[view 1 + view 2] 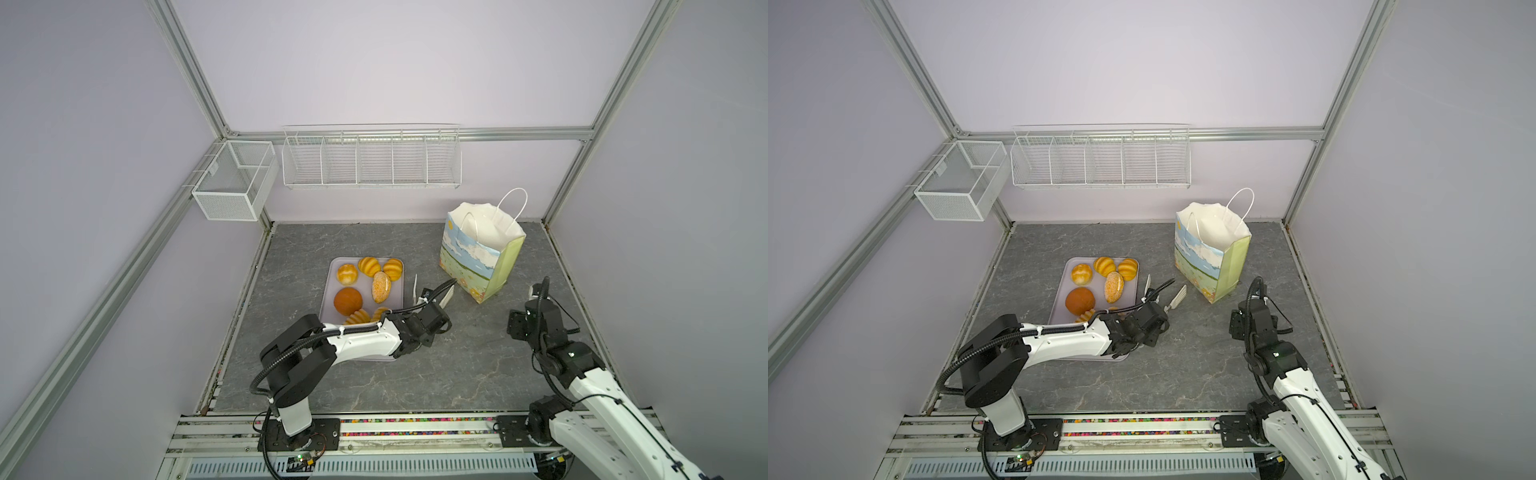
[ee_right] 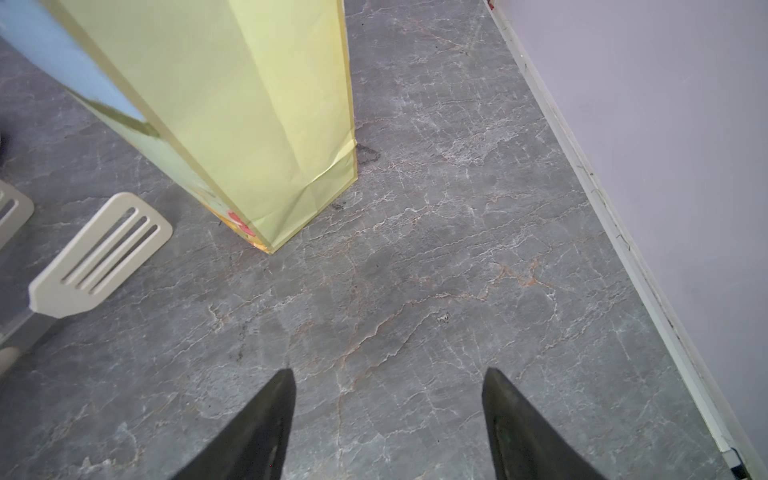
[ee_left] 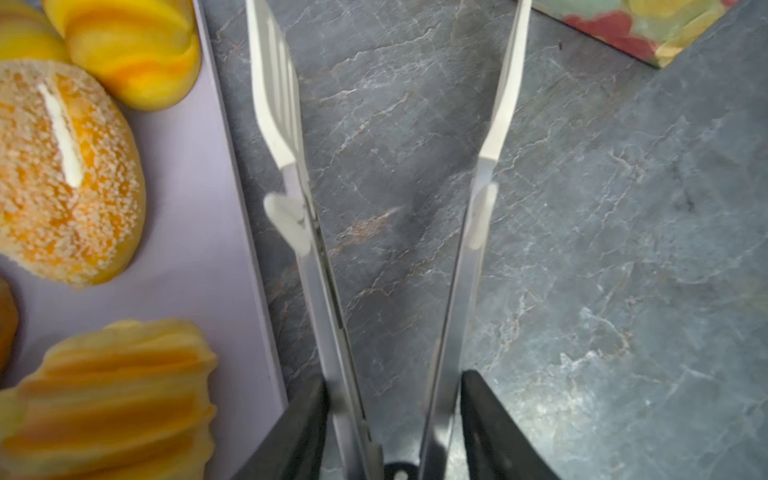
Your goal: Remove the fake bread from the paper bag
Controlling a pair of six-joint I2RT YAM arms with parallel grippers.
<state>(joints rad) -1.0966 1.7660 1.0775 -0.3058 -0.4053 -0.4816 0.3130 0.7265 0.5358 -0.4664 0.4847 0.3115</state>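
L fingers (image 3: 291, 436) clamp tongs (image 3: 316, 270), R fingers (image 2: 257, 428) apart, bread (image 1: 348, 301) on tray (image 1: 363, 284)

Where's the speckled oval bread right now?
In both top views the speckled oval bread lies on the tray, left of the paper bag, between the brown round bun and the tongs held by the left gripper.

Two white-shelled arms (image 1: 361, 343) with black joints (image 1: 305, 328), black corrugated cables (image 1: 984, 345), white zip ties (image 1: 341, 330), black tapered end effector fingers (image 2: 257, 428)
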